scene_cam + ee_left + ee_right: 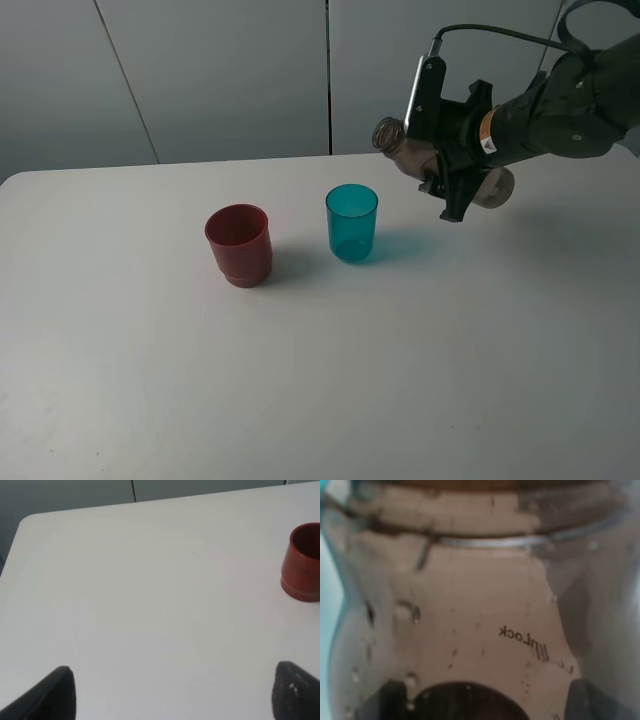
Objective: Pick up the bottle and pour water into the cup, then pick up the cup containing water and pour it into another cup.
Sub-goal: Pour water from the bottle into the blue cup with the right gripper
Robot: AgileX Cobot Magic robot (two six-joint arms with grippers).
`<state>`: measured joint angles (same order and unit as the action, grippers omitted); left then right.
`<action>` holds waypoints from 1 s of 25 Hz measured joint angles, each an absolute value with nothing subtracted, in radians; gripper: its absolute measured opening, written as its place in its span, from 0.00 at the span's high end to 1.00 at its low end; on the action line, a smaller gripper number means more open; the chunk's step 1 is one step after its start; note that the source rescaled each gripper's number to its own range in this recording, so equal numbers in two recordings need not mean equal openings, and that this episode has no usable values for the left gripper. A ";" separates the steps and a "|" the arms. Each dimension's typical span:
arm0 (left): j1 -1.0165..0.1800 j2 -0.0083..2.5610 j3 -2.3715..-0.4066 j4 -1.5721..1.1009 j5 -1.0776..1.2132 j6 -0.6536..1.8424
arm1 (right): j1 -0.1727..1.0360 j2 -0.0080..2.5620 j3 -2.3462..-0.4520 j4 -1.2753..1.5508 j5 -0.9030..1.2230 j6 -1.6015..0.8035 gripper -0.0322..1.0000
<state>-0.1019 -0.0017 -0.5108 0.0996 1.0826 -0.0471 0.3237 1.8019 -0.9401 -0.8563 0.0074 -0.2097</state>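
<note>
My right gripper [447,172] is shut on the smoky grey-brown bottle [410,152] and holds it in the air, tipped nearly flat. Its open neck points left, above and to the right of the teal cup [352,222]. The bottle [470,605] fills the right wrist view, with droplets on its wall, between the right gripper [487,702] tips. The teal cup stands upright on the white table [400,380]. The red cup [239,245] stands upright to its left and also shows in the left wrist view [302,562]. My left gripper [175,700] is open and empty over bare table, apart from the red cup.
A grey panelled wall [220,80] runs behind the table's far edge. The table's rounded far-left corner [27,522] shows in the left wrist view. A cable [500,38] arches over the right arm.
</note>
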 joint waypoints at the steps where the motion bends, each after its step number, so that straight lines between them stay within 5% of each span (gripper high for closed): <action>1: -0.102 -0.002 -0.511 0.100 1.083 -0.047 | 0.324 1.804 -0.942 -0.868 0.000 -0.210 0.92; 25: -0.102 -0.002 -0.511 0.100 1.083 -0.047 | 0.369 1.877 -1.031 -1.327 0.139 -0.113 0.92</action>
